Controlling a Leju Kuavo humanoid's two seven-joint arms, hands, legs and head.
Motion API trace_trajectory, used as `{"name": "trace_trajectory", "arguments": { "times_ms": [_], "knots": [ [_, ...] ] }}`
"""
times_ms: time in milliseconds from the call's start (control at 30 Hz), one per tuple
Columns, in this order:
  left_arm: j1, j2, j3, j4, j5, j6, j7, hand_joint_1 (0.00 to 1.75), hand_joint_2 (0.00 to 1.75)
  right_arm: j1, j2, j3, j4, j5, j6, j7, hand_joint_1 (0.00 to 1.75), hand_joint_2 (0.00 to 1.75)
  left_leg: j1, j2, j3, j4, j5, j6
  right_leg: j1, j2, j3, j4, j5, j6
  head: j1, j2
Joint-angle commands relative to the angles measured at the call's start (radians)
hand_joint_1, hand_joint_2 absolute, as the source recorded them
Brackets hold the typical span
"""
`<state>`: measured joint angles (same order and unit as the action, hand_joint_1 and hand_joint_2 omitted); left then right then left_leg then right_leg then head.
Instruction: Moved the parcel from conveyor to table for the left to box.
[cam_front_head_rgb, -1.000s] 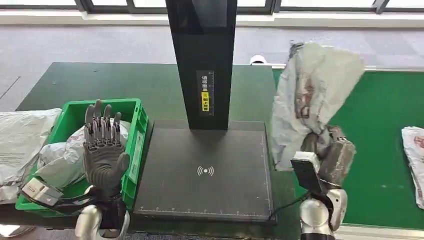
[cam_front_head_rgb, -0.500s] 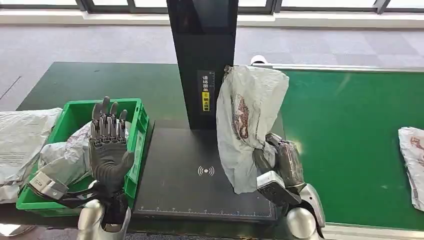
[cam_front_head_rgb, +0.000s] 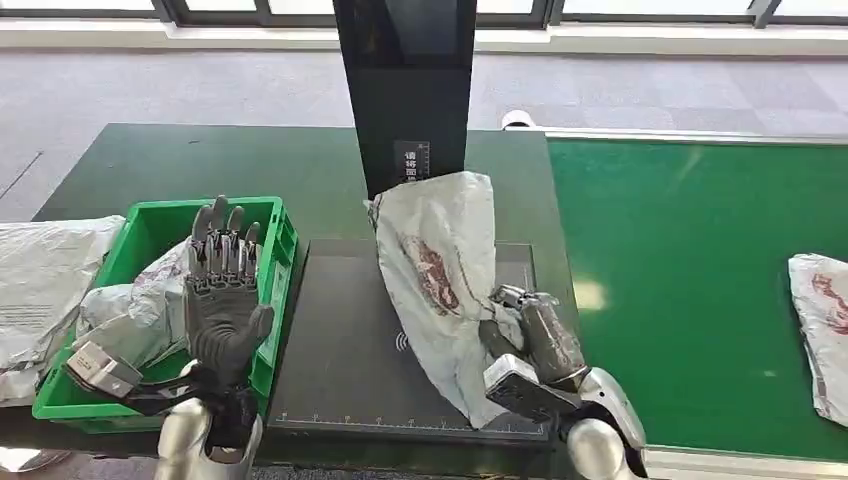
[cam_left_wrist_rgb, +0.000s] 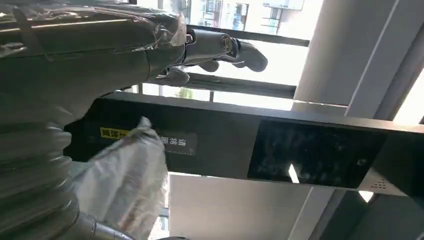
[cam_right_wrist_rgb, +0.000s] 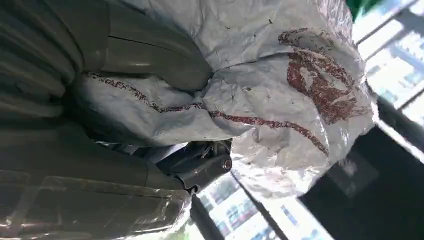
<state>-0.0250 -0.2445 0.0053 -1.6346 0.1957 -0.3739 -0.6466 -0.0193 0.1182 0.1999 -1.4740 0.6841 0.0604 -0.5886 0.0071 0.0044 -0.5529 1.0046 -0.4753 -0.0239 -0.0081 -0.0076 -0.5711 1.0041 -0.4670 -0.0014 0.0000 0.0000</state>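
The robot's right hand (cam_front_head_rgb: 535, 335) grips a crumpled white parcel (cam_front_head_rgb: 440, 270) by its right side, holding it upright over the black scanning pad (cam_front_head_rgb: 345, 345) on the dark worktop (cam_front_head_rgb: 150, 160), just in front of a black post (cam_front_head_rgb: 405, 95). The thin, slack bag could slide out of the hand or flop against the post. The left hand (cam_front_head_rgb: 222, 290) is raised, fingers spread wide and holding nothing, above a green box (cam_front_head_rgb: 280, 240) with white parcels in it. Another bag (cam_front_head_rgb: 820, 320) lies on the conveyor (cam_front_head_rgb: 690, 250).

Silver arms, dark grey hands (cam_front_head_rgb: 222, 300), ribbed grey wrist covers w/ cables.
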Motion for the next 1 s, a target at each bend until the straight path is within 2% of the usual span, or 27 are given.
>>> {"name": "trace_trajectory", "arguments": {
  "times_ms": [33, 467, 933, 967, 1000],
  "knots": [
    [-0.043, 0.021, 0.014, 0.072, -0.012, -0.001, -0.011, 0.0, 1.75, -0.09, -0.07, 0.119, 0.238, 0.078, 0.053, 0.057, 1.75, 1.75, 0.0, 0.001, 0.002, -0.002, 0.001, 0.001, 0.0, 0.002, 0.001, -0.002, 0.002, 0.0, 0.0, 0.0],
    [-0.02, 0.016, 0.02, 0.038, -0.015, 0.015, -0.008, 0.0, 1.75, -0.14, -0.068, 0.147, 0.31, 0.093, 0.076, 0.068, 1.75, 1.75, 0.0, 0.001, 0.0, -0.001, 0.0, 0.001, 0.0, 0.001, 0.001, -0.001, 0.001, 0.0, 0.0, 0.0],
    [-0.02, 0.016, 0.02, 0.038, -0.015, 0.015, -0.008, 0.0, 1.75, -0.14, -0.068, 0.147, 0.31, 0.093, 0.076, 0.068, 1.75, 1.75, 0.0, 0.0, 0.0, -0.001, 0.0, 0.0, 0.0, 0.001, 0.0, -0.001, 0.001, 0.001, 0.0, 0.0],
    [-0.012, 0.01, 0.027, 0.027, -0.019, 0.031, -0.012, 0.0, 1.75, -0.154, -0.052, 0.123, 0.337, 0.113, 0.039, 0.142, 0.0, 1.75, 0.0, 0.001, 0.0, -0.002, 0.001, 0.001, 0.0, 0.002, 0.001, -0.002, 0.002, 0.001, 0.0, 0.0],
    [-0.005, 0.01, 0.031, 0.016, -0.02, 0.034, -0.012, 0.0, 1.75, -0.171, -0.046, 0.111, 0.359, 0.118, 0.019, 0.157, 0.0, 1.75, 0.0, 0.001, 0.0, -0.001, 0.0, 0.001, 0.0, 0.002, 0.0, -0.001, 0.001, 0.001, 0.0, 0.0]
  ]
}}
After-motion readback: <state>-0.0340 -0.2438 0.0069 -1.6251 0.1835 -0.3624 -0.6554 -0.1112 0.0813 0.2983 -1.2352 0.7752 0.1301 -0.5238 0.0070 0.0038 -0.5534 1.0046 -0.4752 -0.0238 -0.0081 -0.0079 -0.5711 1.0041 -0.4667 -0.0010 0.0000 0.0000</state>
